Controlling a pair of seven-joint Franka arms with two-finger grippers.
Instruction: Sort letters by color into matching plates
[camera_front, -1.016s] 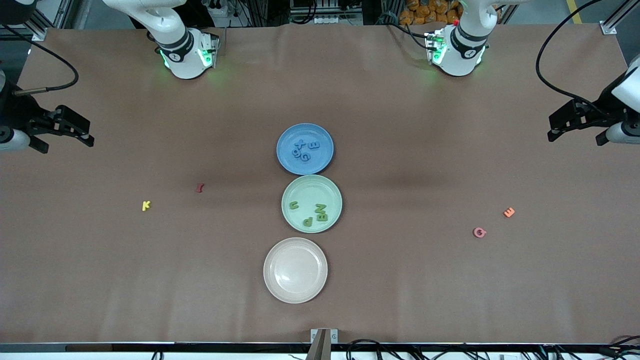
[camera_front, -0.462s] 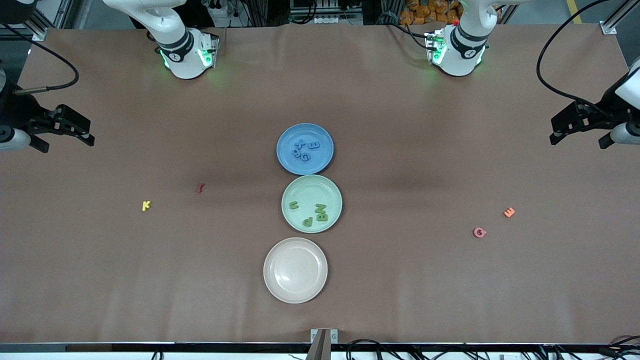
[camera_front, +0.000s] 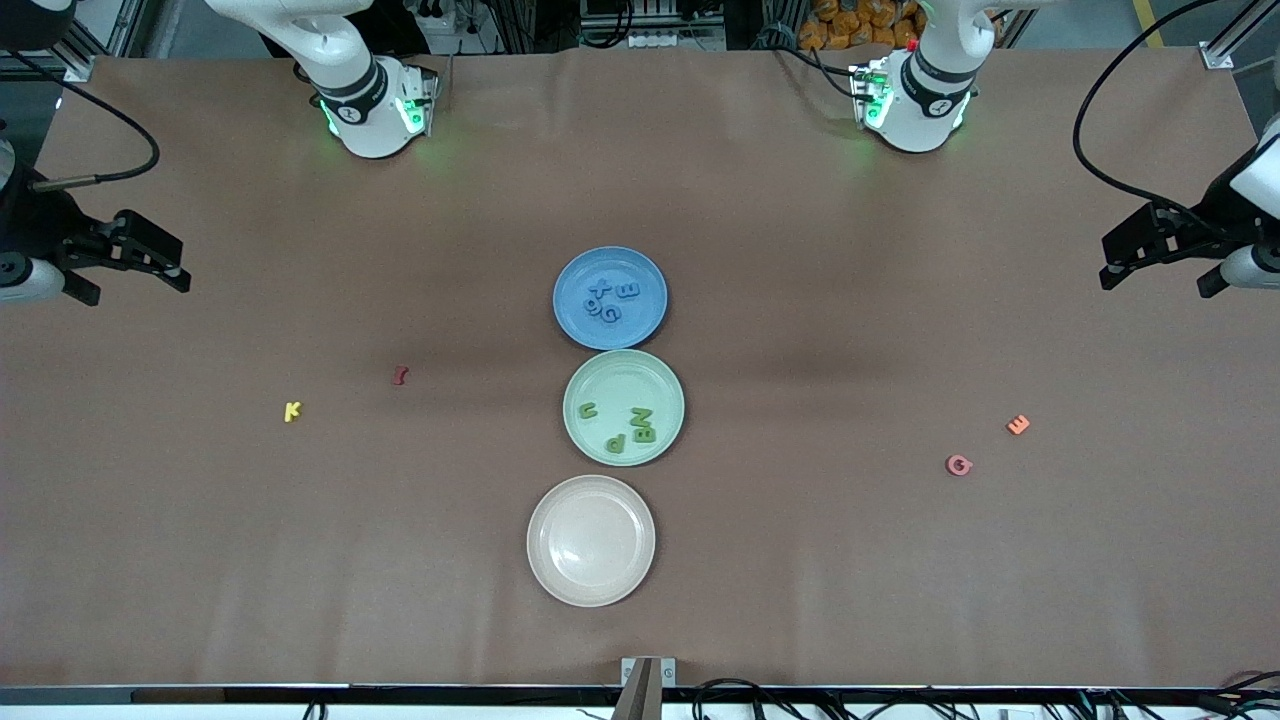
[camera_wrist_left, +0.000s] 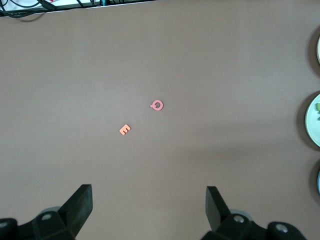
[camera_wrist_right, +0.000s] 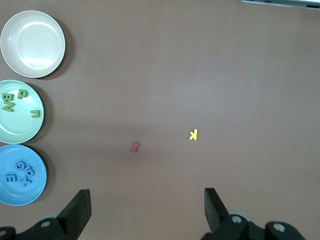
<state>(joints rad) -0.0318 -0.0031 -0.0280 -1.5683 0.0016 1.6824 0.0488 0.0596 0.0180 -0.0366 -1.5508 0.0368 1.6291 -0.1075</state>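
Observation:
Three plates stand in a row at the table's middle: the blue plate holds several blue letters, the pale green plate holds several green letters, and the cream plate, nearest the camera, is bare. A yellow letter and a dark red letter lie toward the right arm's end. A pink letter and an orange letter lie toward the left arm's end. My left gripper and right gripper hang open and empty over the table's ends.
The table is covered in brown paper. The arm bases stand along the edge farthest from the camera. A black cable loops above the table at the left arm's end. A small bracket sits at the edge nearest the camera.
The left gripper has barely shifted. The right gripper has barely shifted. The letters and plates have not moved.

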